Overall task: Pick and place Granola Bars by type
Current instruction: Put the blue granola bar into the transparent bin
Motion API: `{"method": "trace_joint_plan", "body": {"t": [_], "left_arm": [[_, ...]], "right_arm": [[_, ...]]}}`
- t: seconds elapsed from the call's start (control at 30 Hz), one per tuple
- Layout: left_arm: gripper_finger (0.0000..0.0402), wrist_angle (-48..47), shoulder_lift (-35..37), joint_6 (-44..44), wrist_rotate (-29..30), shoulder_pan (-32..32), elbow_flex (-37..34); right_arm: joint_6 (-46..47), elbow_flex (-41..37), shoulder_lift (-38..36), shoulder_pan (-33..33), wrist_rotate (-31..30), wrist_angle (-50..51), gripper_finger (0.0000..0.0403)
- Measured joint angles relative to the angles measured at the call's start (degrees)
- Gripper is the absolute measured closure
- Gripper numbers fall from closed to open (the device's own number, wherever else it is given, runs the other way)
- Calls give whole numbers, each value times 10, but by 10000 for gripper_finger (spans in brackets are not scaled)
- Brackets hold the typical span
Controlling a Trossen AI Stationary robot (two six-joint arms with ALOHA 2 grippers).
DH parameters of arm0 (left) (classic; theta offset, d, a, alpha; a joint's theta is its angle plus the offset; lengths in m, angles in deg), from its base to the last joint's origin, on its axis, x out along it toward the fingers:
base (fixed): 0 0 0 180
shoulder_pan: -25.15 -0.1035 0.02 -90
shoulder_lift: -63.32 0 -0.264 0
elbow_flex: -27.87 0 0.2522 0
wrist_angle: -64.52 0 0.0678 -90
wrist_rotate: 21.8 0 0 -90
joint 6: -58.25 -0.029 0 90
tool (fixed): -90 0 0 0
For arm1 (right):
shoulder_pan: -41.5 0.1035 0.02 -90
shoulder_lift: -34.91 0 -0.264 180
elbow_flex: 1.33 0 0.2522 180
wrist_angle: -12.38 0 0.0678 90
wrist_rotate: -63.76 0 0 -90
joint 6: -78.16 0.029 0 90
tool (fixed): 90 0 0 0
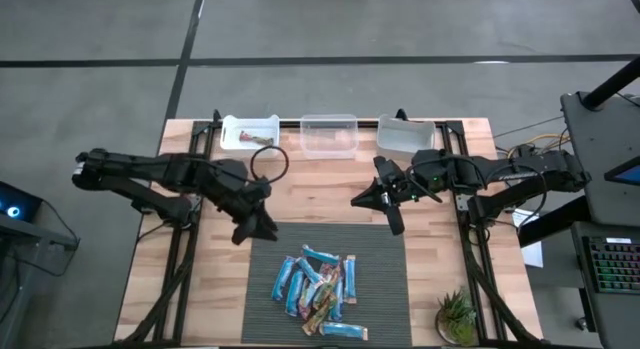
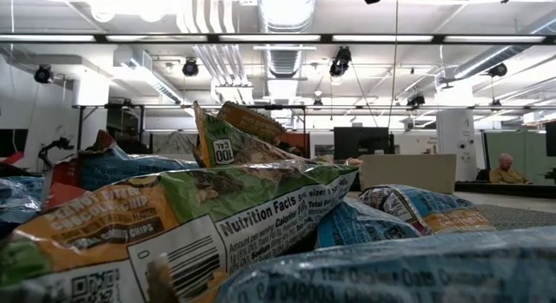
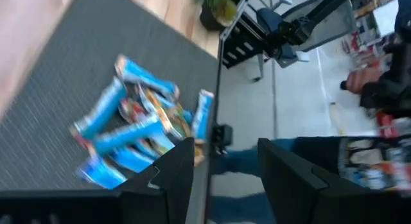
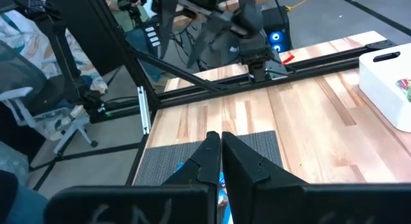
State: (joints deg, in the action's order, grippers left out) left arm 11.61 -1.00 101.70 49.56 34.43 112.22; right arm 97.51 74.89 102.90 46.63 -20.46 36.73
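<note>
The granola bars [image 1: 315,289] lie in a loose heap on the grey mat [image 1: 380,259], mostly blue with some multicoloured ones. The low view shows them close up: a green and orange bar [image 2: 174,216] rests on blue ones [image 2: 417,207]. One multicoloured bar [image 1: 262,139] lies in the far left white bin [image 1: 235,132]. My left gripper [image 1: 262,229] [image 3: 225,169] hovers open above the mat's far left corner, with nothing between its fingers. Above the bare wood just beyond the mat's far edge, my right gripper [image 1: 365,200] [image 4: 220,150] hangs shut and empty.
A clear bin [image 1: 329,134] and another bin [image 1: 405,135] stand along the far edge beside the white one. A small potted plant [image 1: 457,317] sits at the near right corner. Bare wood [image 1: 320,189] lies between the bins and the mat.
</note>
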Motion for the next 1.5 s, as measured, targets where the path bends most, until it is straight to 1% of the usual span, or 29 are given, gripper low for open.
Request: {"method": "trace_joint_plan", "body": {"t": [0.17,0.23,0.53,0.73,0.9,1.0,1.17,1.3,1.5], "left_arm": [[248,-6,0,135,0,31,0],[248,-5,-2,174,1,41,0],[248,-5,-38,232,2,88,0],[248,-12,-69,262,3,97,18],[249,-55,-102,248,8,103,68],[249,-107,-124,233,15,105,109],[249,-173,-158,184,37,106,168],[248,-174,-175,128,40,107,184],[248,-175,-188,11,40,116,183]], "right_arm": [[0,0,0,0,0,14,394],[0,0,0,0,0,23,394],[-8,0,0,-1,-15,43,394],[-15,0,0,-1,-15,43,394],[-17,0,0,-1,-15,44,394],[-18,0,0,-1,-15,44,394],[-18,0,0,-1,-15,44,394],[-18,0,0,-1,-15,44,394],[-18,0,0,-1,-15,42,394]]}}
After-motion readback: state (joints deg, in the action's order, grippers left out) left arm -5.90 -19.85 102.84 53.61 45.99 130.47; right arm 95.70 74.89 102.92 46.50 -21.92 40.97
